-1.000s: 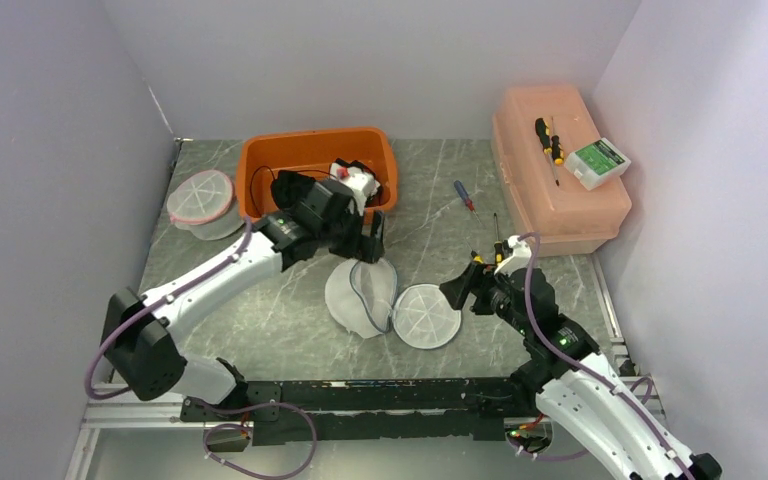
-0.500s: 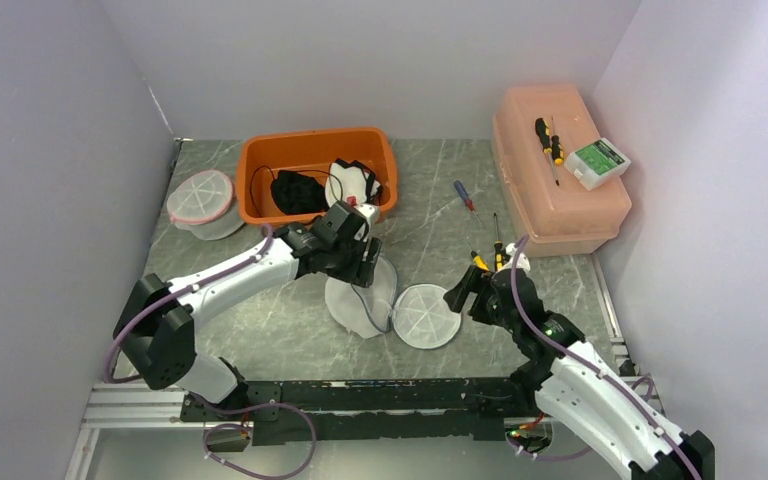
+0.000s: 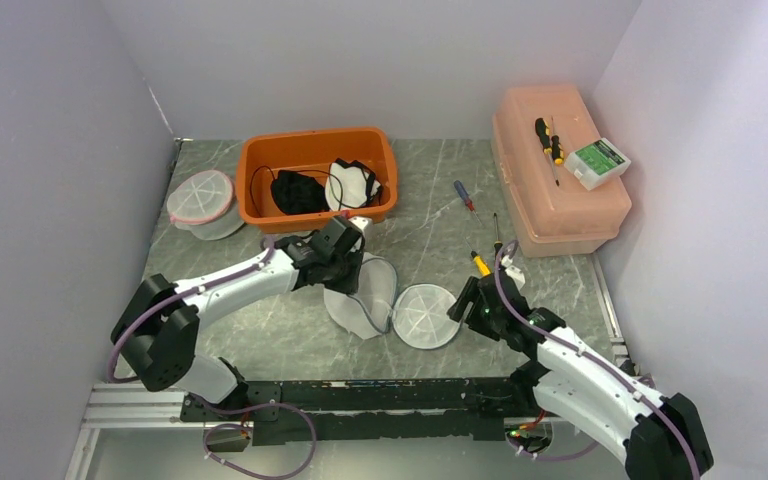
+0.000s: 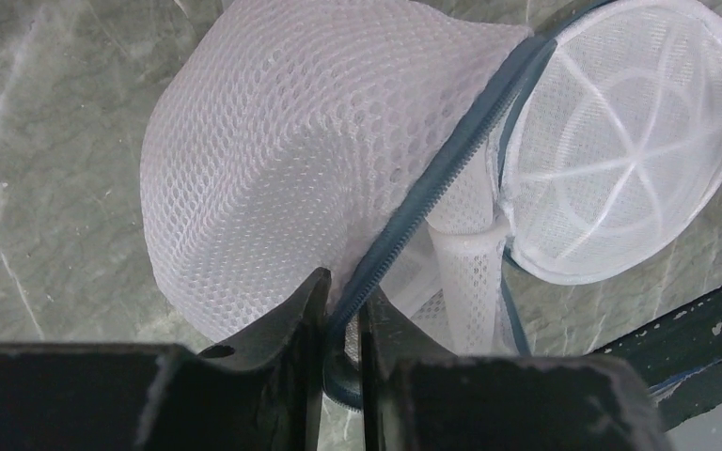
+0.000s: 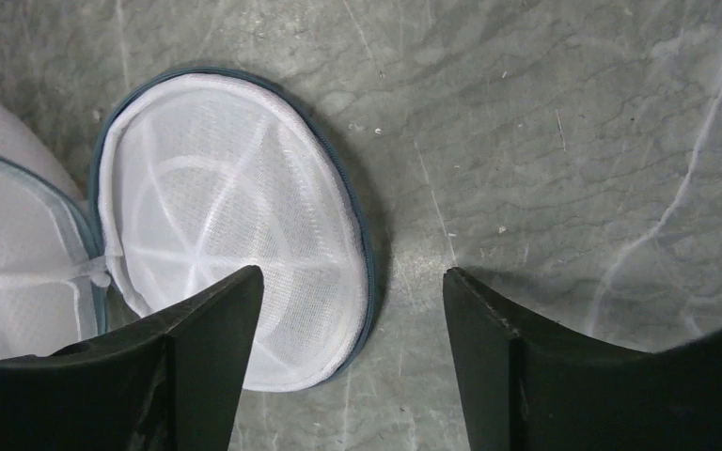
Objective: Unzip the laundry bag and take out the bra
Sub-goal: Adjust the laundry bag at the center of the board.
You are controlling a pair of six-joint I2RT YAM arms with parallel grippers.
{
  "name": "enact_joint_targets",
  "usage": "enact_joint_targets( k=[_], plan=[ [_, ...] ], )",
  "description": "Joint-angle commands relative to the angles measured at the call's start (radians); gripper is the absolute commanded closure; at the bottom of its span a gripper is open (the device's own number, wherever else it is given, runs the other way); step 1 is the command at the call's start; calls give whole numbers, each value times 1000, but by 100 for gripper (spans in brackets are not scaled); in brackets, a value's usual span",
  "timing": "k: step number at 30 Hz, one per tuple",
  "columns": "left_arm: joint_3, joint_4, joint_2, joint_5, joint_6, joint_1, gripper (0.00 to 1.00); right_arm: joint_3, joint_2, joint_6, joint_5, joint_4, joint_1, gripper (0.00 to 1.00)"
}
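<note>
At tabletop [image 3: 290,330] centre, top view: the laundry bag [image 3: 355,300] lies unzipped, lid [image 3: 426,316] flopped toward 3 o'clock; bra not discernible. Left wrist view: left pincer [image 4: 343,293] clamps the zipper band [image 4: 432,183] at its tips; a pull may slip it free. Right wrist view: right pincer [image 5: 353,282] hangs open over the lid, so the bag may drag unrestrained.

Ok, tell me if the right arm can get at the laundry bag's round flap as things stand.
Probably yes: the right gripper hangs open over the edge of the round flap; nothing lies between them.
</note>
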Motion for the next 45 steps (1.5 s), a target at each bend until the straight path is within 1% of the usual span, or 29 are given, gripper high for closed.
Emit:
enact_joint_targets(
  k=[1,6,11,14,15,17,20,22,24,27,30,33,36,39,43,45],
  plan=[
    [-25,54,-66,-7,-26,-1,80,-26,45,24,12,87,-1,31],
    [-52,82,-73,14,-41,0,84,-58,90,28,-10,134,-2,46],
    [-81,120,-70,29,-59,0,87,-88,94,40,-14,156,-2,65],
    [-82,123,-65,34,-61,-1,90,-98,83,48,-8,156,-1,78],
    [-81,124,-64,36,-62,-2,90,-96,78,47,-6,150,-1,84],
    [-80,126,-66,42,-66,-2,93,-84,60,40,0,132,-1,99],
    [-77,128,-80,55,-77,-3,97,-29,-19,14,26,77,0,100],
    [-82,144,-94,73,-95,-4,97,24,-84,-20,47,40,1,100],
    [-92,170,-122,79,-120,-5,97,114,-123,-77,79,-19,1,100],
    [-103,216,-180,79,-150,-7,97,291,-121,-218,112,-111,2,100],
    [-104,263,-237,83,-177,-7,97,484,-102,-323,145,-192,9,100],
    [-96,301,-266,95,-196,-7,97,624,-79,-410,109,-236,9,100],
    [-98,374,-274,124,-210,-7,97,730,-56,-464,20,-240,8,100],
    [-116,440,-256,134,-226,-7,97,748,-66,-488,-67,-184,8,100],
    [-176,421,-181,37,-241,-7,97,676,-70,-463,-94,-149,9,100],
    [-208,417,-142,25,-255,-7,97,634,-73,-451,-116,-134,9,100]
  ],
)
